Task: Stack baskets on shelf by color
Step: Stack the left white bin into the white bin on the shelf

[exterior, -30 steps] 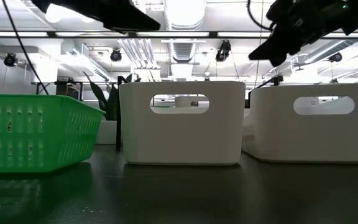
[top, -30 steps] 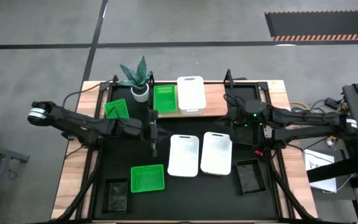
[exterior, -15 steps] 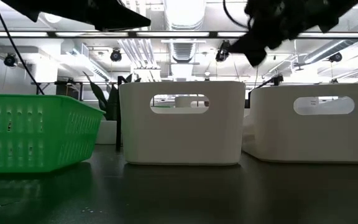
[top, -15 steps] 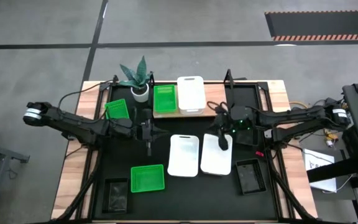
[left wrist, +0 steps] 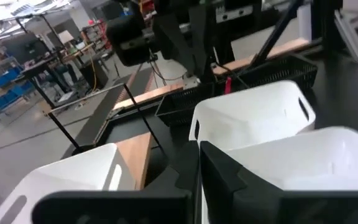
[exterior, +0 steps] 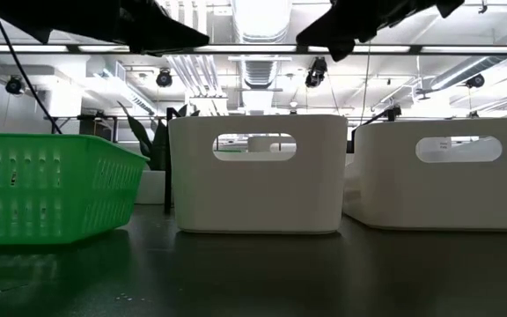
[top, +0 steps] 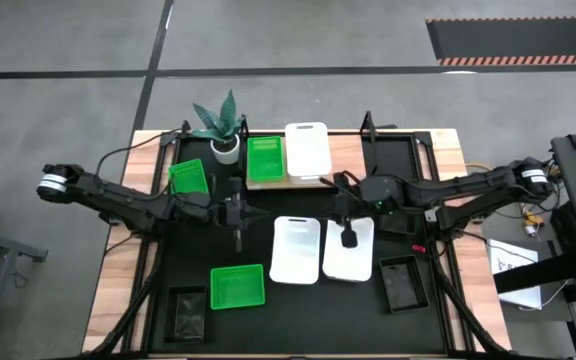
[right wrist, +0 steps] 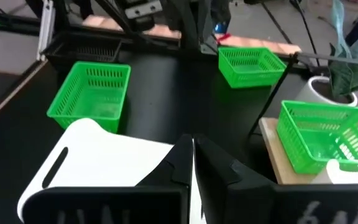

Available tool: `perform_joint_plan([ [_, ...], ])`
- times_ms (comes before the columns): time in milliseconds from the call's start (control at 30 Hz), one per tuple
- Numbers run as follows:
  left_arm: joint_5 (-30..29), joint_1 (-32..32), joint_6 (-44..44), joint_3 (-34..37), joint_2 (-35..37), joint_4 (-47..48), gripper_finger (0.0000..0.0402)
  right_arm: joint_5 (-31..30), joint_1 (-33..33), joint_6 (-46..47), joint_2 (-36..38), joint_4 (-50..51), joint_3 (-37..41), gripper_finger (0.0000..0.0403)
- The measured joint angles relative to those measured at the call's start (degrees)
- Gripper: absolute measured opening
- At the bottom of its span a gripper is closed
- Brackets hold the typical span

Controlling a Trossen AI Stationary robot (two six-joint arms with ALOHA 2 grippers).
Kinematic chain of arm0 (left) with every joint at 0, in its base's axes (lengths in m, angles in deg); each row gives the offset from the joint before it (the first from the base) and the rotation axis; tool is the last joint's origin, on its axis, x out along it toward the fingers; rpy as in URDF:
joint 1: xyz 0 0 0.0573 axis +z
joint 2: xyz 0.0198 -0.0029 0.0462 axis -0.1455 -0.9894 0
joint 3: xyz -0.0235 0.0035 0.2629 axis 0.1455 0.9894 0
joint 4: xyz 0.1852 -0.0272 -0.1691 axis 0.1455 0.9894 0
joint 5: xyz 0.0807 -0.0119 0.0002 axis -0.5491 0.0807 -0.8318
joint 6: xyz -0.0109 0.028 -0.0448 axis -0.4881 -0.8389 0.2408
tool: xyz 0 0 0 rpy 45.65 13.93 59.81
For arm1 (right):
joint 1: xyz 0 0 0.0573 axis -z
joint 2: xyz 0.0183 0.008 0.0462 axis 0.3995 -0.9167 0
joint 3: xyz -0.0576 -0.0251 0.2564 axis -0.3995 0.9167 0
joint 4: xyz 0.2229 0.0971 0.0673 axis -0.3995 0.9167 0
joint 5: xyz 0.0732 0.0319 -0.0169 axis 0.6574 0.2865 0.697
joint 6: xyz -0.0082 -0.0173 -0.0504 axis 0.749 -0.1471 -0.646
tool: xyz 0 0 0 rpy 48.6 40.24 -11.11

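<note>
On the black surface (top: 298, 310), seen from above, two white baskets lay side by side near the middle: one on the left (top: 296, 249) and one on the right (top: 349, 250), almost touching. A green basket (top: 238, 286) sat closer to the front, left of them. Two black baskets rested at the front corners, one at the left (top: 190, 311) and one at the right (top: 402, 283).

The wooden shelf (top: 344, 152) ran along the back edge. On it stood a green basket (top: 265, 158) with a white basket (top: 306, 151) just beside it on the right. Another green basket (top: 188, 176) sat on the surface left of the shelf, near a potted plant (top: 222, 125) at the back left.

The left gripper (top: 239, 237) hung over the surface just left of the left white basket, its fingers pressed together and holding nothing. The right gripper (top: 349, 238) hovered above the right white basket, near its left half, and its fingers were likewise together with nothing between them.

From the low view, the two white baskets stood upright with their handle slots facing the camera, the front green basket (exterior: 51, 185) to their left.
</note>
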Motion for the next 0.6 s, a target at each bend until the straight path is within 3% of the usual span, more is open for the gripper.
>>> perform_joint_plan([
  [233,0.00,0.00,0.13,0.19,1.42,-4.37,0.0000,-0.08,-1.05,1.48,-3.44,13.40,-8.01,0.0009],
  [467,0.01,0.00,0.12,0.27,1.02,-4.65,0.0000,-0.09,-6.19,2.63,-8.49,19.42,-12.73,0.0009],
  [600,0.00,0.00,-0.06,0.34,1.00,-4.78,0.0000,-4.10,-9.31,4.18,-10.93,21.90,-15.31,0.0009],
])
